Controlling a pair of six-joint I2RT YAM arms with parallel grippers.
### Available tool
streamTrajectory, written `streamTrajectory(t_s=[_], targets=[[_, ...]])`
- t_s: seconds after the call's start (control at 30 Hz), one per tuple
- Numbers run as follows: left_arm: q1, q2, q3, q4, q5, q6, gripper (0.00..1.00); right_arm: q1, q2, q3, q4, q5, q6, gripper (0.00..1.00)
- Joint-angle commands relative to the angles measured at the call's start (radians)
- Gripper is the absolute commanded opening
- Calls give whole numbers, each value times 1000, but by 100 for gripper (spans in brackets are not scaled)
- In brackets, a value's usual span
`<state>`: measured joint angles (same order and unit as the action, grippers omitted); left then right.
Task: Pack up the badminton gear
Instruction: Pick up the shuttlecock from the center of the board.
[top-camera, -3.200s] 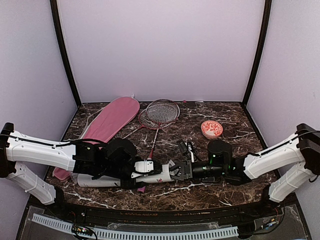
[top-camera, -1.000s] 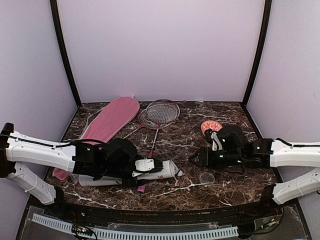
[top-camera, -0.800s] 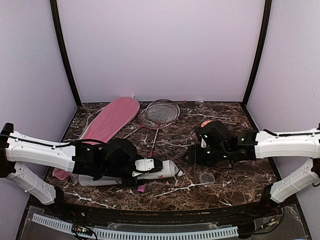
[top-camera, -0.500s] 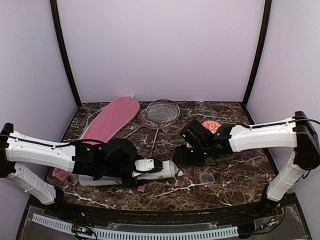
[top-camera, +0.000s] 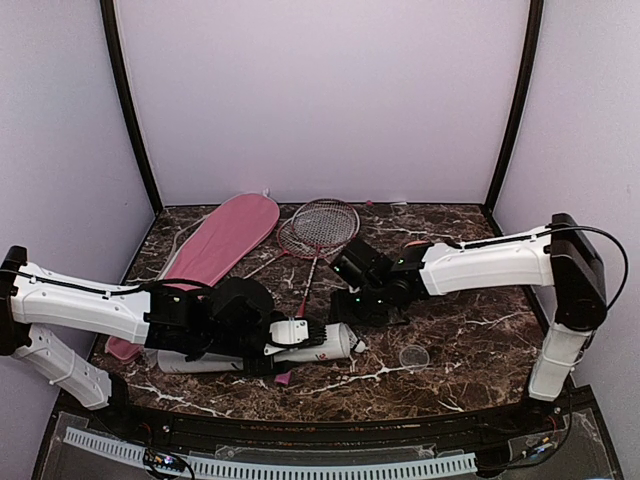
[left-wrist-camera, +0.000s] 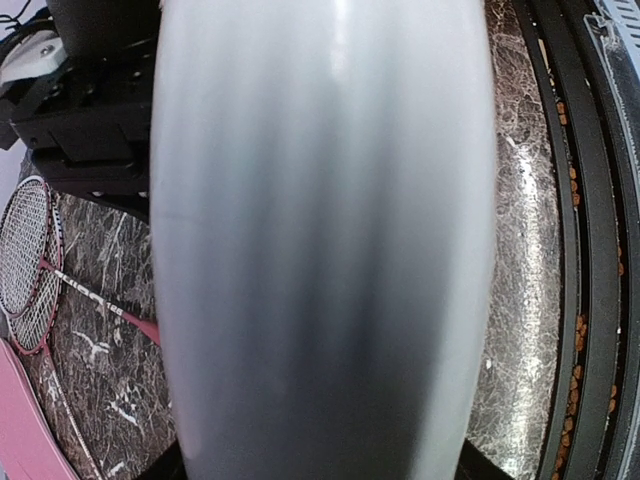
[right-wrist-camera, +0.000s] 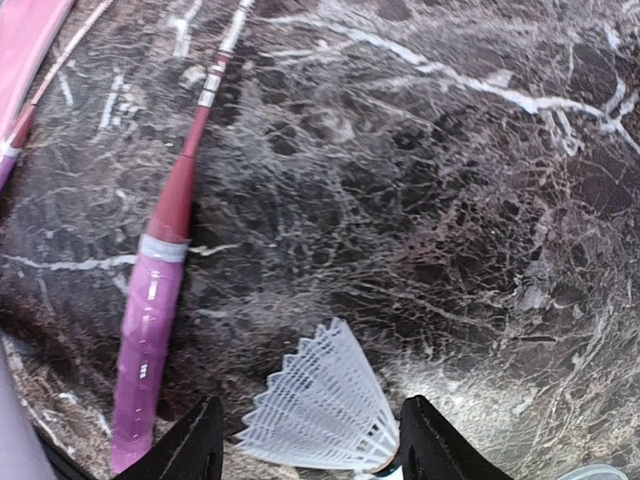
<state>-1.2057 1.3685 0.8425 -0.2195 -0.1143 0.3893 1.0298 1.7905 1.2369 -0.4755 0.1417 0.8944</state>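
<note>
Right wrist camera first: my right gripper has its two fingers spread about halfway, and a white shuttlecock sits between them, its feather skirt fanned out above the marble table. I do not have hold of it yet, and the cork end is cut off by the bottom edge. Beneath it, one pink racket handle slants up the left side, and its red shaft runs on toward the top of the frame. A strip of the pink bag clips the top left corner. A clear rim pokes in at the bottom right, too little of it to name.

Over to my left gripper: from the top camera it is clamped across the white tube, which lies on its side near the front edge, its right end toward my right gripper just beyond. Whether that end is open I cannot make out. On the left wrist camera the tube is a blurred white wall filling the middle, and my own fingers are hidden behind it.

Further out, the two rackets lie with heads overlapping at the back, right beside the bag. A small clear cap lies alone, well right of the tube.
</note>
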Motion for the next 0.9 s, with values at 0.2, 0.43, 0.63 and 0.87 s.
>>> streamTrajectory(t_s=[0.2, 0.43, 0.63, 0.87], targets=[[-9, -23, 10, -3, 21, -1, 62, 26, 59, 56, -84, 19, -57, 55], [-9, -20, 10, -3, 20, -1, 62, 54, 42, 54, -157, 30, -68, 45], [-11, -19, 12, -3, 21, -1, 62, 73, -3, 10, -219, 53, -44, 43], [-12, -16, 12, -2, 23, 0, 62, 90, -38, 2, -299, 103, -17, 41]])
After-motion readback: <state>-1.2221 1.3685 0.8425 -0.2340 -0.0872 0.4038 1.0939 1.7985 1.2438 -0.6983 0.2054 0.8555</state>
